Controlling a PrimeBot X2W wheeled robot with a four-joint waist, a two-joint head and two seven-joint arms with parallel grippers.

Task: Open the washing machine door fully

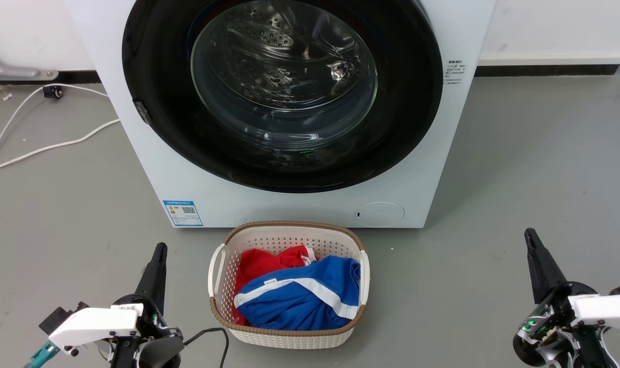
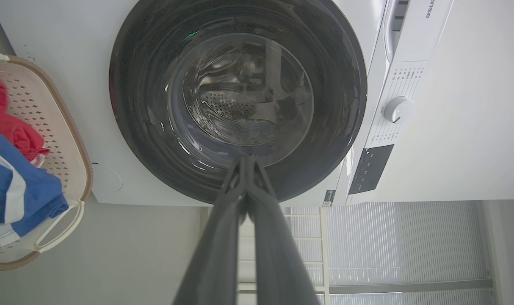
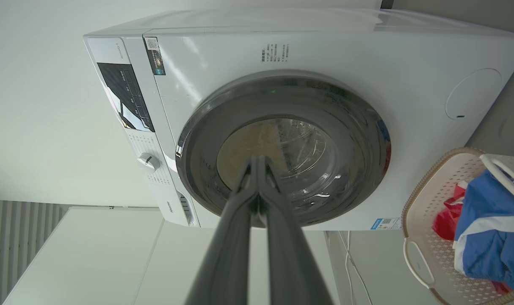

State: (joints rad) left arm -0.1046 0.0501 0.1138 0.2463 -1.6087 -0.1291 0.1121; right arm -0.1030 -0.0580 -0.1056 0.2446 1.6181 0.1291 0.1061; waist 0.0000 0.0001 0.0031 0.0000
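The washing machine door is a round glossy black disc with a clear glass bowl at its centre. It lies flat against the white machine front, closed. My left gripper sits low at the left, fingers together, well short of the machine. My right gripper sits low at the right, likewise shut and holding nothing. In each wrist view the two dark fingers meet at their tips and point at the door's glass.
A white basket with red and blue clothes stands on the grey floor right before the machine, between my arms. A small round white flap sits low on the machine front. White cables trail at the left.
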